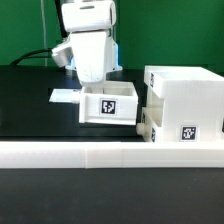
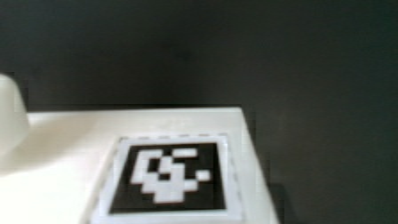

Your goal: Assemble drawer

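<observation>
Hiding jaws of tool (image 1: 92, 78): tray (image 1: 108, 106)

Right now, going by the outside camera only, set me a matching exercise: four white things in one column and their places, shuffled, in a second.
Things:
1. open tray
2. big box
3. marker board
4. long low wall

Places:
A. runs along the front, nearest the camera
B. stands at the exterior view's right
C. lies flat, to the exterior view's left of the tray
D. sits in the middle, just below the arm

Pairs: 1-D, 2-B, 3-C, 4-A
</observation>
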Motion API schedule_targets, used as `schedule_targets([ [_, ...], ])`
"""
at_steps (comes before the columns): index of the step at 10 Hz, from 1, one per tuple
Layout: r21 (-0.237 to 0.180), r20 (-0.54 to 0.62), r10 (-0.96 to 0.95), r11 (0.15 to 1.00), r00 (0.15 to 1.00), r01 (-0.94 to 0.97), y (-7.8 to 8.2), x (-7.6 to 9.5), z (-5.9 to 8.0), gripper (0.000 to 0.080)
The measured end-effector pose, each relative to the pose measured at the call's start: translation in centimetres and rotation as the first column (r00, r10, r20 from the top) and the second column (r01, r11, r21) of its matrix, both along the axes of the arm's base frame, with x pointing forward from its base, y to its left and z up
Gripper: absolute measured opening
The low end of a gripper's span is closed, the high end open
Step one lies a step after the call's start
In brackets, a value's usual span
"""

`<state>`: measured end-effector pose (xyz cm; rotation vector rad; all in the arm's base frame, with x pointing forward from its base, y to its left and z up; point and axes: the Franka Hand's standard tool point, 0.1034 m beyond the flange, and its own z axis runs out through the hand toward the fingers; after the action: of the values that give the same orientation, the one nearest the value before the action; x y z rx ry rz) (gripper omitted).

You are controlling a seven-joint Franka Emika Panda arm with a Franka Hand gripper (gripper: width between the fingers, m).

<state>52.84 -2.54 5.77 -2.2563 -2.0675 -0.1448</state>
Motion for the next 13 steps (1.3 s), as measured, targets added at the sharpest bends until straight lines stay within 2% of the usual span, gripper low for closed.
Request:
schedule_targets([
  [2, 0.002, 0.009, 0.002, 1.000, 1.000, -0.002, 0.5, 0.3, 0.2, 0.0041],
  [6, 0.003, 0.011, -0.009, 1.000, 1.000, 0.009, 0.2, 0.0, -0.1, 0.0041],
  [13, 0.006, 0.011, 0.011, 1.000, 1.000, -0.011, 1.5, 0.3, -0.3, 0.0041],
])
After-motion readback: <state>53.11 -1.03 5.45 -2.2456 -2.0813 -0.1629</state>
